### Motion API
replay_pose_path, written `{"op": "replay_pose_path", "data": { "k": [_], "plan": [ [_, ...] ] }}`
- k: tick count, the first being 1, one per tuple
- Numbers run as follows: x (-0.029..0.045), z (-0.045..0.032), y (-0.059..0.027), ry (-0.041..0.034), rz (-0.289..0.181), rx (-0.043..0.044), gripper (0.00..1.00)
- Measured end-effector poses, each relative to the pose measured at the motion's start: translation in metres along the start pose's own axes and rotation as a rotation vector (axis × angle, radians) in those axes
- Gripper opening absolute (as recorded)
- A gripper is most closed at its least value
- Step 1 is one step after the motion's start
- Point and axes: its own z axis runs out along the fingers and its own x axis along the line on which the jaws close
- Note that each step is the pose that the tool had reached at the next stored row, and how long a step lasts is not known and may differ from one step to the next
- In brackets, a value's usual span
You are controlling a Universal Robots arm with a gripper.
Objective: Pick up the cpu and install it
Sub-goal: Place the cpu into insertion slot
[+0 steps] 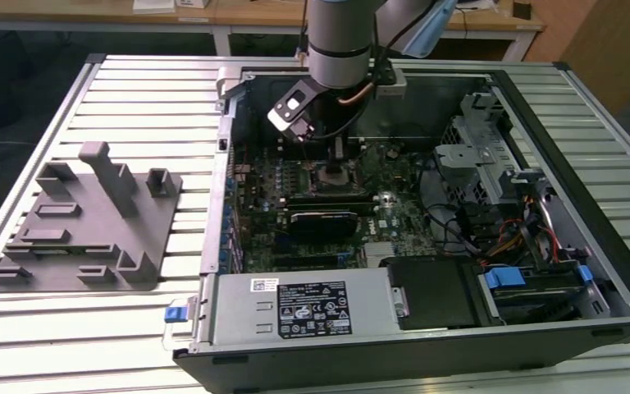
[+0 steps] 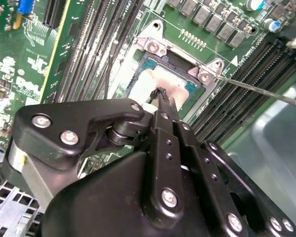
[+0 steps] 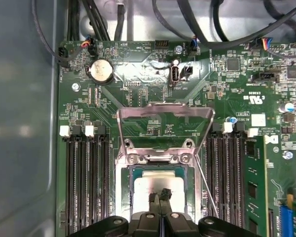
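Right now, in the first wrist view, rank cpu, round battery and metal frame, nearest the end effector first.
1. cpu, directly under the end effector.
2. metal frame, raised open just beyond the cpu.
3. round battery, well past the frame, farthest.
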Motion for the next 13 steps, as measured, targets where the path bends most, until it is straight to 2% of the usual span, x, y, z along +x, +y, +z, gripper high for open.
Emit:
{"op": "replay_pose_path", "data": {
  "k": [13],
  "plan": [
    [-0.0007, -0.0292, 0.0016, 0.0001, 0.0, -0.0003, 0.11]
  ]
}}
